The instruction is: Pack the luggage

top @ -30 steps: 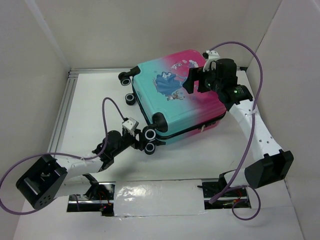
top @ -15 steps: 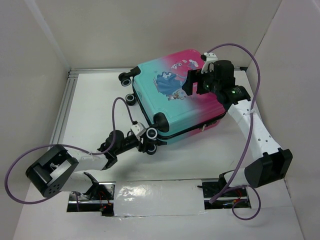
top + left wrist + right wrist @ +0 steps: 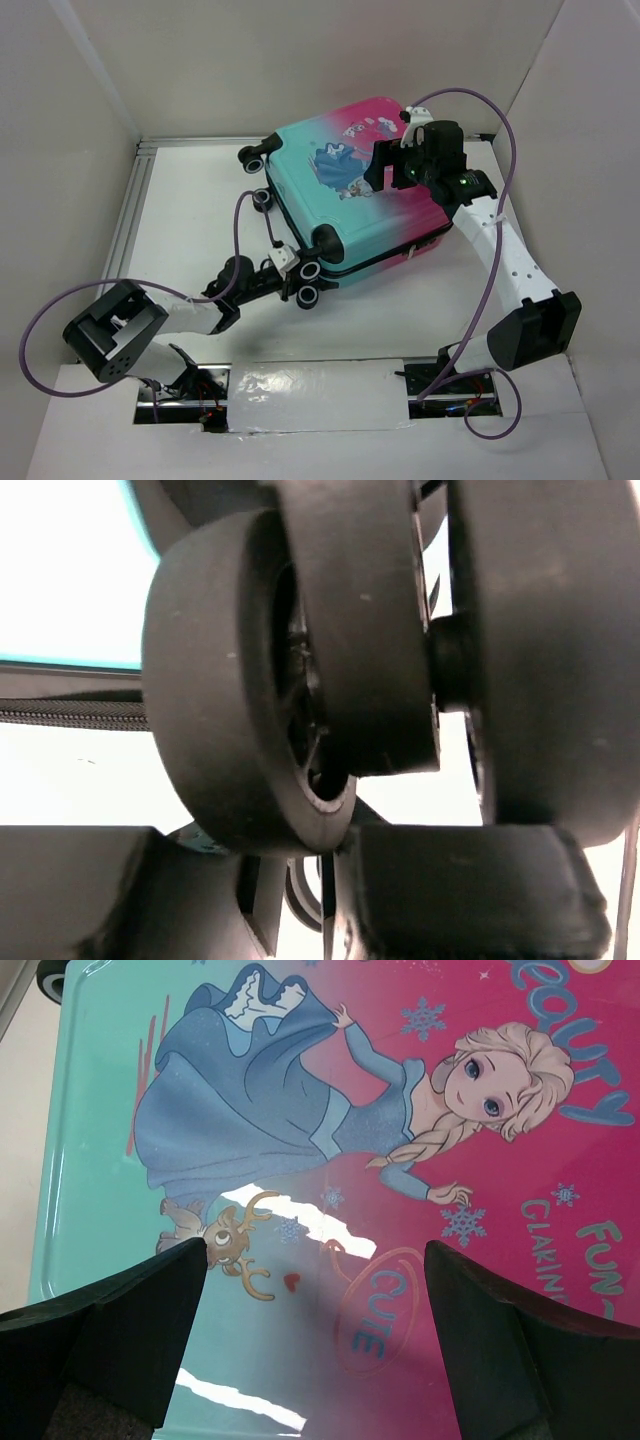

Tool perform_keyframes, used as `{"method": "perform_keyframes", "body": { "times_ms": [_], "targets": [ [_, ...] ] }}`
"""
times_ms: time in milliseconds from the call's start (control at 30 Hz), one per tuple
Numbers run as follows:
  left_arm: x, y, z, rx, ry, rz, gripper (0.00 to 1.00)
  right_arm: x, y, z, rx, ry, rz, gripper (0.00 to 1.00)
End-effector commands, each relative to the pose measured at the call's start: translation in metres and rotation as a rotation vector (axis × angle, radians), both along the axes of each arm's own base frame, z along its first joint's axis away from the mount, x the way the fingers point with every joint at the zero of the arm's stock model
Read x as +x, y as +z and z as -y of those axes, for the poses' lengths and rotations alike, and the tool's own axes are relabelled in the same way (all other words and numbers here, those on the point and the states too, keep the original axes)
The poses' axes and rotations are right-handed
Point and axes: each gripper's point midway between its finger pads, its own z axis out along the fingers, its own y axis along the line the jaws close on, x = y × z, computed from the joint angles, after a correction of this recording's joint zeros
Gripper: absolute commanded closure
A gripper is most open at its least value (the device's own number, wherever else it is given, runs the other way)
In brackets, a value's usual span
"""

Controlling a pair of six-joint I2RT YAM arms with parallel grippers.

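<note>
Two hands attend the luggage (image 3: 350, 200), shut on the bench (image 3: 190, 200) toward twelve o'clock: the left hand (image 3: 298, 284) sits nearly closed around its seven o'clock wheel (image 3: 309, 271), grip unclear; the right hand (image 3: 312, 1270) hovers wide open, empty, above. Seat the wheel squarely before pulling.

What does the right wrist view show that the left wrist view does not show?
Only the right wrist view shows the princess print on the luggage and the open right gripper over the shell. Only the left wrist view shows a black wheel, very close, and the zipper. Both views show a part of the teal shell.
</note>
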Motion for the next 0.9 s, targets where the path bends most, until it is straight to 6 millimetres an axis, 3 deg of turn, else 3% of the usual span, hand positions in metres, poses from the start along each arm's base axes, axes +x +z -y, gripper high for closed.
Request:
{"method": "perform_keyframes", "body": {
  "times_ms": [0, 167, 200, 300, 400, 433, 533, 667, 867],
  "targets": [
    [0.023, 0.054, 0.013, -0.098, 0.026, 0.144, 0.71, 0.006, 0.01, 0.002, 0.003, -0.013, 0.032, 0.05],
    [0.021, 0.055, 0.021, -0.101, -0.009, 0.095, 0.52, 0.008, 0.007, 0.002, 0.001, -0.013, 0.023, 0.03],
    [0.02, 0.052, 0.021, -0.094, -0.009, 0.085, 0.4, 0.008, 0.007, 0.002, 0.001, -0.013, 0.023, 0.03],
    [0.018, 0.052, 0.022, -0.098, -0.019, 0.077, 0.3, 0.008, 0.007, 0.002, 0.001, -0.013, 0.023, 0.03],
    [0.021, 0.047, 0.024, -0.09, -0.019, 0.066, 0.3, 0.008, 0.007, 0.002, 0.001, -0.013, 0.023, 0.03],
    [0.023, 0.054, 0.025, -0.104, -0.019, 0.084, 0.3, 0.008, 0.007, 0.002, 0.001, -0.013, 0.023, 0.03],
    [0.029, 0.051, 0.03, -0.121, -0.009, 0.068, 0.36, 0.008, 0.007, 0.002, 0.001, -0.013, 0.023, 0.03],
    [0.033, 0.054, 0.034, -0.176, 0.002, 0.056, 0.45, 0.008, 0.007, 0.002, 0.001, -0.013, 0.023, 0.03],
    [0.045, 0.064, 0.03, -0.236, 0.074, 0.065, 0.66, 0.007, 0.002, 0.002, -0.002, -0.013, 0.014, 0.03]
  ]
}}
